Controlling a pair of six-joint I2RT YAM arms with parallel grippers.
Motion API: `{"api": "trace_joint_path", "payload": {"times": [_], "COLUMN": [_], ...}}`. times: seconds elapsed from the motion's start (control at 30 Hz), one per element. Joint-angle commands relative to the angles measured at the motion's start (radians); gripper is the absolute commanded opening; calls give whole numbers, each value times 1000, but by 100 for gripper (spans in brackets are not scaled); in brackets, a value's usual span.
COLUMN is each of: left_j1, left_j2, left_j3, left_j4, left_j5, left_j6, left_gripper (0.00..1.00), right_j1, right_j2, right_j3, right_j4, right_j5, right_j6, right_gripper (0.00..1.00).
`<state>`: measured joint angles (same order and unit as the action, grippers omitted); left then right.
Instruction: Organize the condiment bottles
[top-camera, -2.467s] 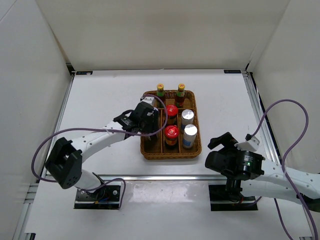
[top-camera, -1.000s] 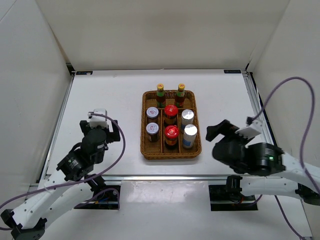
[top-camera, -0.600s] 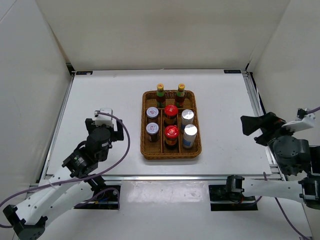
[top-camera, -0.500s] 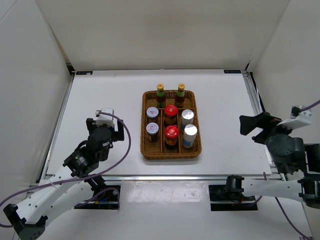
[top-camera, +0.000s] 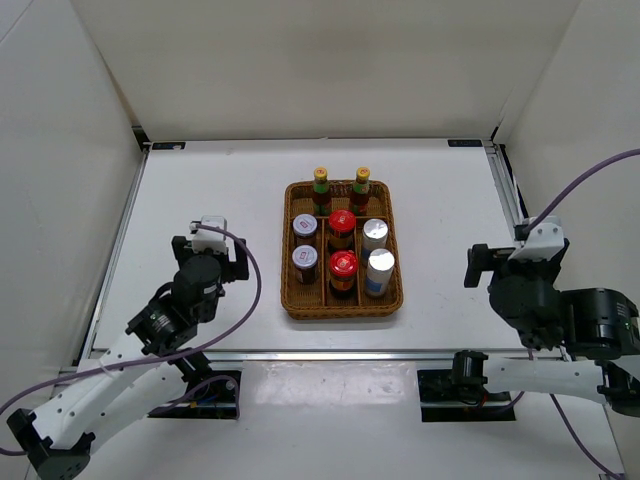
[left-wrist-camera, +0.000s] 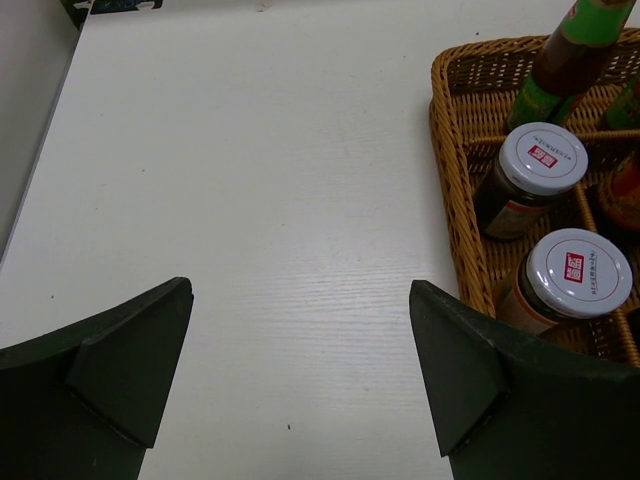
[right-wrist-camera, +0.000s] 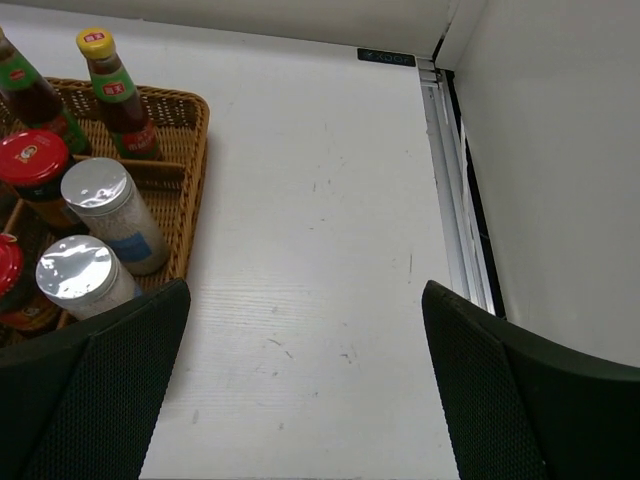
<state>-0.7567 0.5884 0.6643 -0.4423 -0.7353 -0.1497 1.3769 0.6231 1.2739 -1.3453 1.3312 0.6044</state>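
Item: brown wicker tray with partitions (top-camera: 343, 311), centre of the white table (top-camera: 200, 190)

Contents: eight condiment bottles, all upright and inside the tray, grouped by kind
- two slim dark yellow-capped bottles with green-red labels (top-camera: 321, 181), far row
- two grey-lidded jars (top-camera: 305, 225), left column
- two red-lidded jars (top-camera: 342, 222), middle column
- two silver-capped pale-labelled bottles (top-camera: 375, 232), right column

Left gripper (left-wrist-camera: 300, 300): fingers spread wide with nothing between them, over bare table to the left of the tray

Right gripper (right-wrist-camera: 305, 300): fingers spread wide and empty, over bare table to the right of the tray

Step in hand (judged): the sorting looks finished, so what is left is bringing both arms to rest. To do it well:
- keep both jaws apart and well off the wicker rim
- draw each arm back toward its base rather than sweeping sideways
- keep the purple cables from trailing over the tall yellow-capped pair, the likeliest to topple
- touch no bottle again

Changes on record:
- 2.5 s ago the left arm reached over the tray's left column and hid the grey-lidded jars; it is now folded back beside the tray
- 0.6 s ago the right arm was swung out to the far right edge; it now faces the table nearer the tray
- the bottles stand as they did 1.0 s ago
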Motion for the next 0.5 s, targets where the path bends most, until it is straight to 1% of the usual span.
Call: {"api": "trace_joint_path", "payload": {"times": [0.0,0.1,0.23,0.33,0.37,0.4,0.43,0.47], "left_j1": [-4,-4,-4,-4,-4,-4,-4,-4], "left_j2": [30,30,18,7,7,-4,-4,-13], "left_j3": [-6,-6,-6,-6,-6,-6,-6,-6], "left_j4": [17,17,17,17,17,17,17,17], "left_j5": [8,8,17,17,17,17,17,17], "left_j6": [12,21,21,12,12,12,12,12], "left_gripper": [100,100,100,100,100,100,100,100], "right_j1": [7,7,7,7,7,7,7,7], "right_j2": [-14,-36,-46,1,19,68,98,152], "right_j3": [-5,-47,-79,-99,-99,-84,-59,-44], "right_j4": [-5,64,116,117,117,47,-6,-64], "right_j5": [10,-44,-56,-79,-79,-79,-55,-32], "right_j6": [-69,-138,-172,-172,-155,-119,2,82], "right_gripper": [100,100,100,100,100,100,100,100]}}
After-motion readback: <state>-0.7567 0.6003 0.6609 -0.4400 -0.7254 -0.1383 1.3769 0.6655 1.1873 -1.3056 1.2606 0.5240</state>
